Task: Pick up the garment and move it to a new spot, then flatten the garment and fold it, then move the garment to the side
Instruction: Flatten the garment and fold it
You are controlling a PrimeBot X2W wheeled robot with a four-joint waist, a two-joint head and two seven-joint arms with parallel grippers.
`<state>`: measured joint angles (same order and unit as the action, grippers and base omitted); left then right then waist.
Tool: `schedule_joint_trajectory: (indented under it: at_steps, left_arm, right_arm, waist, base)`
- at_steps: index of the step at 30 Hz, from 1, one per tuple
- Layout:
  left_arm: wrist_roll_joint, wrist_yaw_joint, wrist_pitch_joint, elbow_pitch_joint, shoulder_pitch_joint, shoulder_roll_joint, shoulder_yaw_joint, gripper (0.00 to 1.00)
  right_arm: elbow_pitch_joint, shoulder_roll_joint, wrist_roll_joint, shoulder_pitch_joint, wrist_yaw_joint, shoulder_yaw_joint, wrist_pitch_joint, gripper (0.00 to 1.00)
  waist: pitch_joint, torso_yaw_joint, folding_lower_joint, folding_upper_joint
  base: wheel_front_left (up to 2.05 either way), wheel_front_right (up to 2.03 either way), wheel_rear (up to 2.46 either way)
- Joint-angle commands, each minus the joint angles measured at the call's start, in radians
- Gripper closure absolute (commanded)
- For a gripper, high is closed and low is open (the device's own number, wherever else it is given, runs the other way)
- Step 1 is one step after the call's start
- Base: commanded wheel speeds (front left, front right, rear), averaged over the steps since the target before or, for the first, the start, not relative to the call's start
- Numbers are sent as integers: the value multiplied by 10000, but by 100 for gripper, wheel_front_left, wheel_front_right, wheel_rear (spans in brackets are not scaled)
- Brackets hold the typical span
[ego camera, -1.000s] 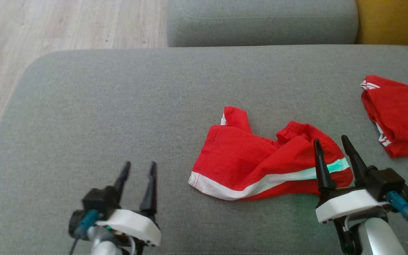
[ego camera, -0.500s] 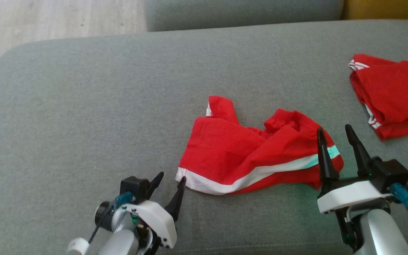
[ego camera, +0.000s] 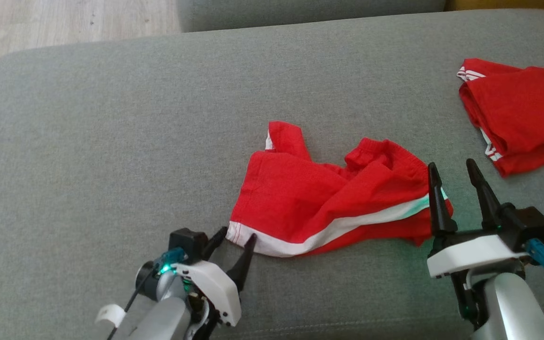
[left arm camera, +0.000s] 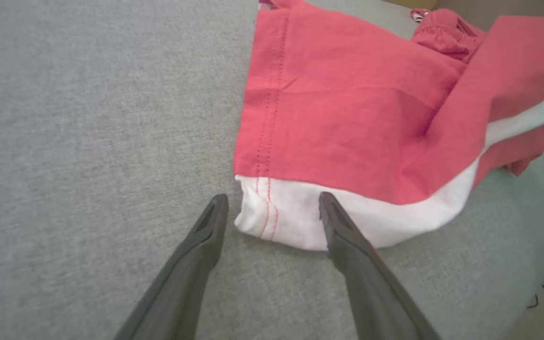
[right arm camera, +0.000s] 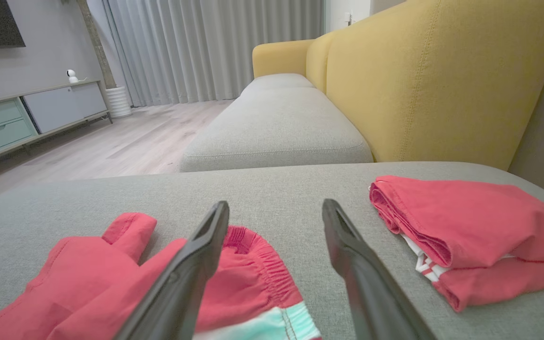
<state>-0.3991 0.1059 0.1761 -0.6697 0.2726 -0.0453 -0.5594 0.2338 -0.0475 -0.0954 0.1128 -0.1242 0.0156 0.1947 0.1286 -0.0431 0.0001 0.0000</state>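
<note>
The left gripper (ego camera: 237, 236), fingers spread, is bracketing the white hem corner of the crumpled red shorts (ego camera: 319, 203), which are lying mid-way along the grey sofa cushion (ego camera: 111, 141); the right gripper (ego camera: 451, 165) is hovering wide open by their waistband end; neither is gripping anything; seemingly the pickup is only beginning, with flattening, folding and setting aside all waiting.

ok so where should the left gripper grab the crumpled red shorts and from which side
Take the white-banded hem corner of the crumpled red shorts, the one nearest the left gripper. Come in low along the grey cushion from the shorts' left edge: that corner lies flat and juts out free, while the middle is bunched. The open fingers stand either side of its tip.
</note>
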Motion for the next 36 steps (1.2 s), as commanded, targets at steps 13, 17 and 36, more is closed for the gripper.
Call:
schedule_joint_trajectory:
  at_steps: [13,17,36]
  left_arm:
    - [-239,41,260,237,491,-49,-117,32]
    - [-312,-135,387,163,540,-49,-87,64]
    - [-578,-724,795,103,342,-95,189,100]
  right_arm:
    - [-239,-28,113,316,-65,131,85,0]
    - [-208,-28,120,299,-65,135,87,0]
    - [-332,-1609,-425,-23,-65,804,-2383,0]
  waist:
    - [-11,-22,-1,0]
    - [-27,-95,-1,0]
    - [-168,-56,-1,0]
  base:
    - [0,0,0]
    - [0,0,0]
    - [0,0,0]
